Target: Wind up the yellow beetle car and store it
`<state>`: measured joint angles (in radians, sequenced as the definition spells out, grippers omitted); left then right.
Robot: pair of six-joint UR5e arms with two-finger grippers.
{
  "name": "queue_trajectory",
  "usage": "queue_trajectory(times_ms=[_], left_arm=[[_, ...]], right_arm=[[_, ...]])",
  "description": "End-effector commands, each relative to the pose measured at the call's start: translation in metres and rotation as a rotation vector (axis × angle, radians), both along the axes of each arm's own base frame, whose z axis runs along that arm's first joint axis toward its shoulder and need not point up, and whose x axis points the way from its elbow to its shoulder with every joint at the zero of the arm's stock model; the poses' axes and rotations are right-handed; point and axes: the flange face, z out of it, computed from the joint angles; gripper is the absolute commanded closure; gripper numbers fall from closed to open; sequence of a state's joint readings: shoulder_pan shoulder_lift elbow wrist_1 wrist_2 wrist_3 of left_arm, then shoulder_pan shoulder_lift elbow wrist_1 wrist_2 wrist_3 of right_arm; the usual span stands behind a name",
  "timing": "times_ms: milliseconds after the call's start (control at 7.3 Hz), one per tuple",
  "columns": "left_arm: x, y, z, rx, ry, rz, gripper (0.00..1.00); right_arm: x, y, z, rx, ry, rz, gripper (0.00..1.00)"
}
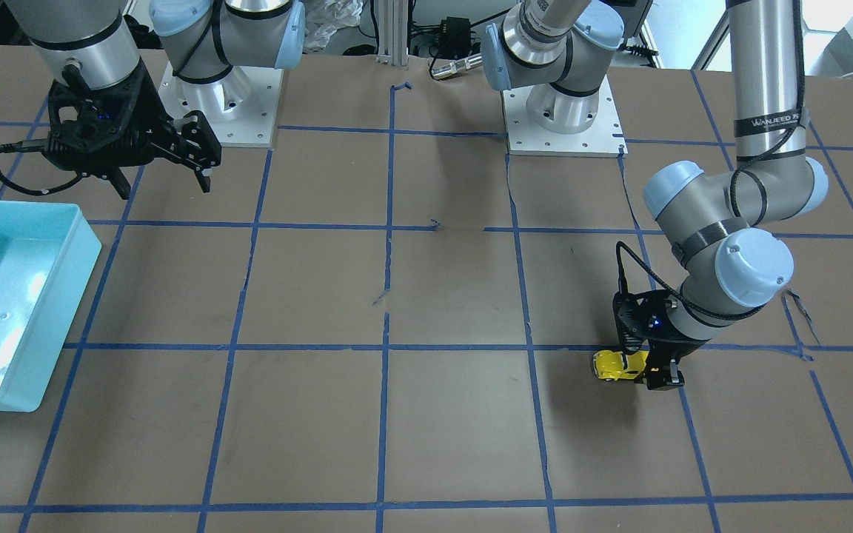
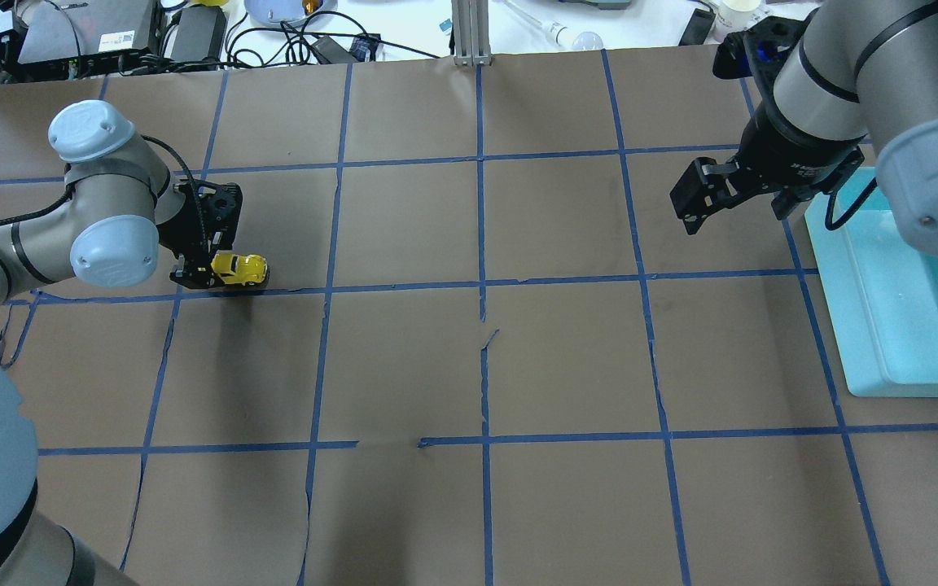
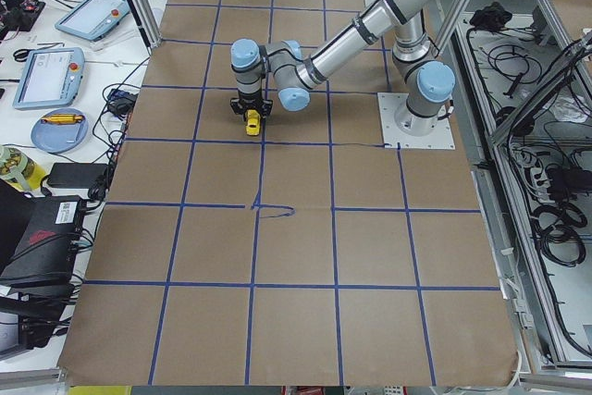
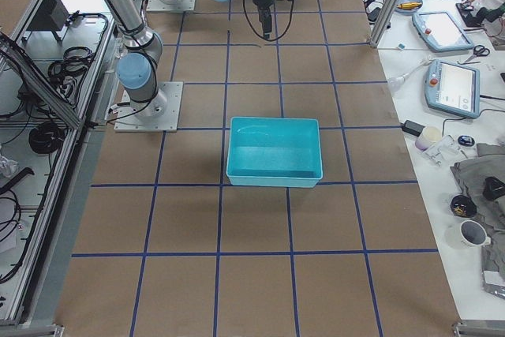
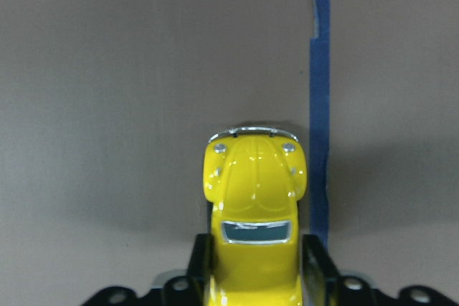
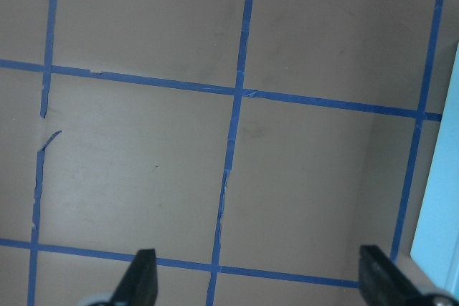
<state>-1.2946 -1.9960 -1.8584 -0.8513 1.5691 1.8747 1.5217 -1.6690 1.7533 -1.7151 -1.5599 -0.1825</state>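
The yellow beetle car [image 1: 610,366] sits on the brown paper at a blue tape line, on the robot's left side. It also shows in the overhead view [image 2: 241,268] and the left side view [image 3: 251,122]. My left gripper [image 1: 645,372] points straight down and is opening around the car's rear half. In the left wrist view the car [image 5: 254,191] sits between the two black fingers with its nose pointing away. My right gripper [image 2: 734,216] is open and empty, held above the table beside the teal bin [image 2: 835,285]. Its spread fingers [image 6: 140,281] frame bare paper.
The teal bin [image 1: 64,296] is empty and stands on the robot's right side of the table; it also shows in the right side view [image 4: 274,175]. Blue tape lines grid the brown paper. Both arm bases [image 1: 563,122] are bolted at the robot's edge of the table.
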Motion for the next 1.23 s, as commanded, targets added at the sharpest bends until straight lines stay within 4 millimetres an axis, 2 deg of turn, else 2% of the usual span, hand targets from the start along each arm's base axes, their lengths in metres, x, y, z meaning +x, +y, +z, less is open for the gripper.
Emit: queue_trajectory(times_ms=[0,411,821,958,1095], left_arm=[[0.000,-0.001,0.002,-0.004,-0.001,0.000,0.00],[0.001,-0.002,0.004,-0.007,-0.002,0.003,0.00],[-0.002,0.002,0.015,0.003,-0.002,0.040,0.00],[-0.014,0.005,0.024,0.012,0.000,0.137,0.00],[-0.027,0.011,0.046,0.024,0.003,0.267,0.00]], right_arm=[[0.000,0.000,0.000,0.002,0.002,0.000,0.00],[0.000,0.000,-0.001,0.005,0.001,0.000,0.00],[0.000,0.000,0.000,0.003,0.002,0.000,0.00],[0.000,0.001,-0.001,0.005,0.003,0.000,0.00],[0.000,0.000,-0.001,0.005,0.003,0.000,0.00]])
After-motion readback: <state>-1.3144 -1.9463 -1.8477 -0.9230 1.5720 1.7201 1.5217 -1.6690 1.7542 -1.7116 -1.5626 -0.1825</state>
